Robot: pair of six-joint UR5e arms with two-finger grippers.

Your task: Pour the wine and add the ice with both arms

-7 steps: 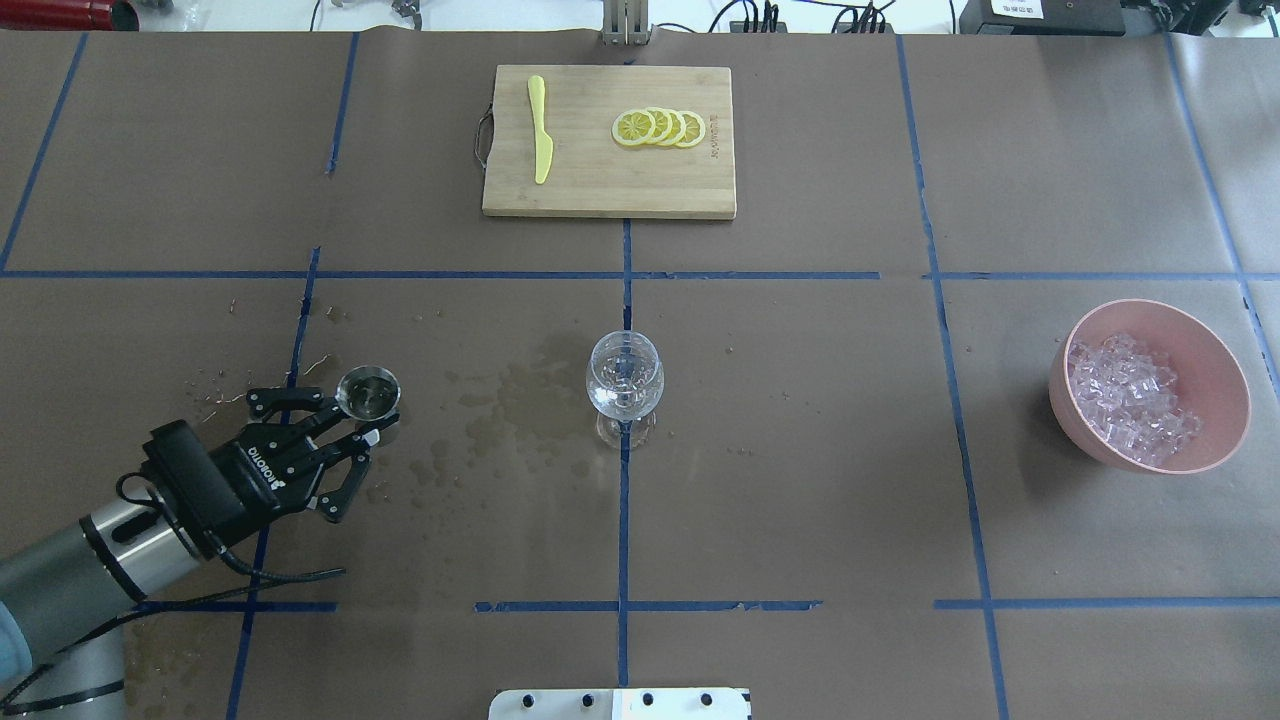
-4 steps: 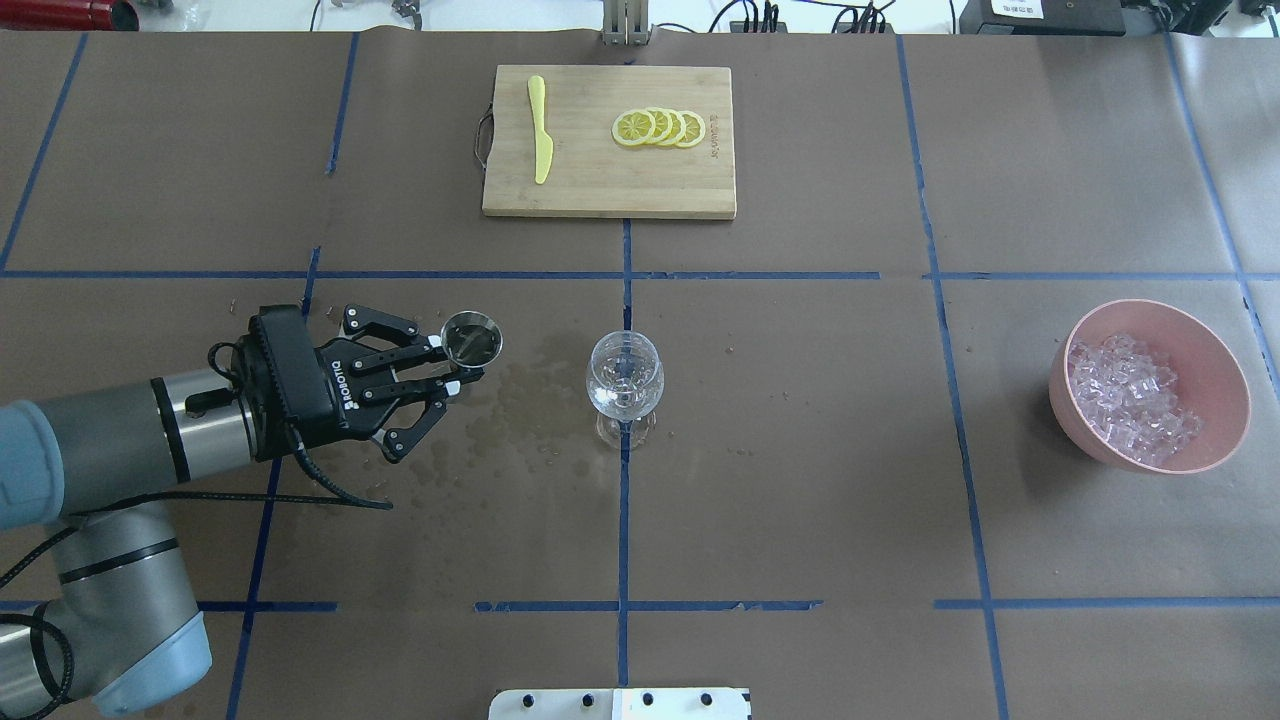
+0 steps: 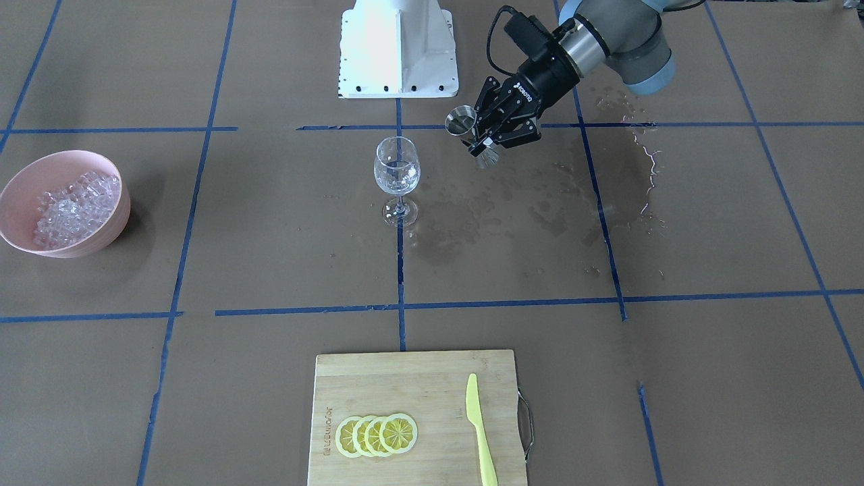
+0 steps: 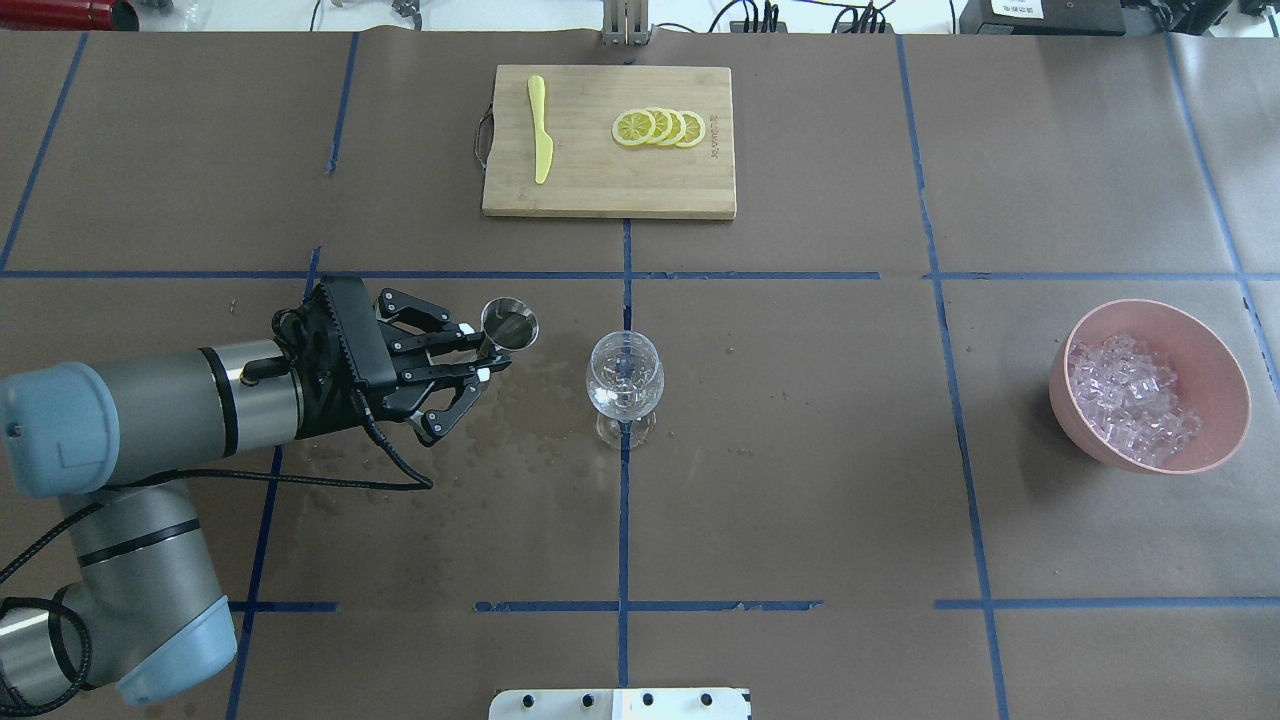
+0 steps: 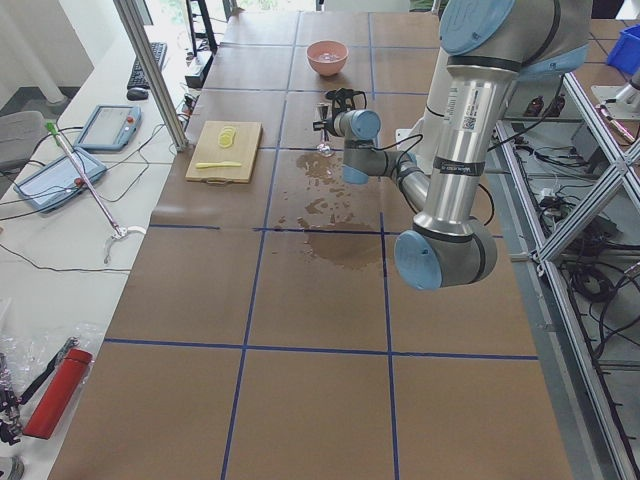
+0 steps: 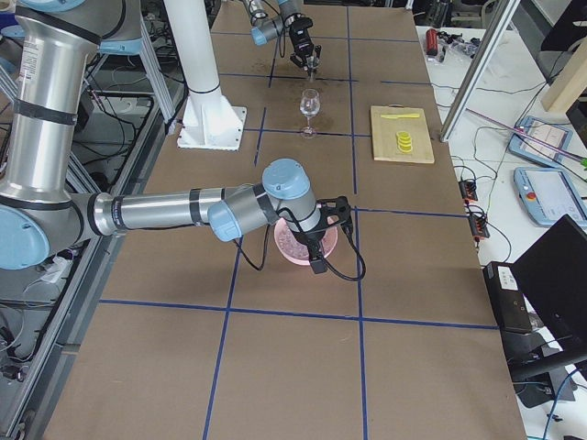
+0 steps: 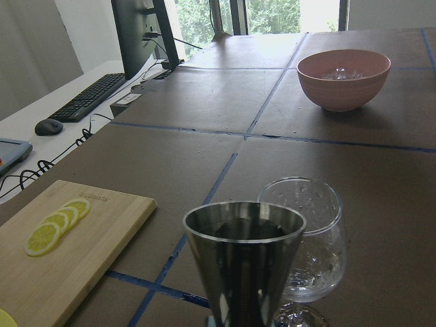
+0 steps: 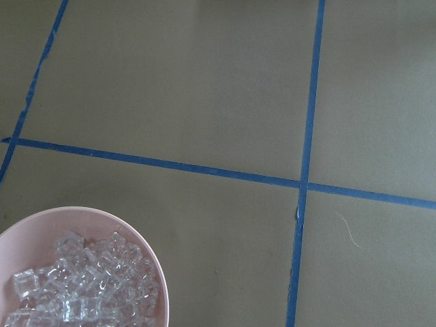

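Cup [image 3: 460,123] of metal, upright, is pinched at its waist by the left claw [image 3: 480,140] above the bench [image 3: 270,223], just right of the wine glass [image 3: 397,169] in the front view. Ice [image 3: 71,206] fills the pink bowl [image 3: 101,236] far left. From overhead, the cup sits left of the glass, apart. In the right-side view the right claw [image 6: 317,255] hovers over the bowl; it is open and holds nothing. The left wrist view shows the glass just behind the cup.

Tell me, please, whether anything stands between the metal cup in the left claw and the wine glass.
Nothing visible does: only stained paper lies between the metal cup in the left claw and the wine glass.
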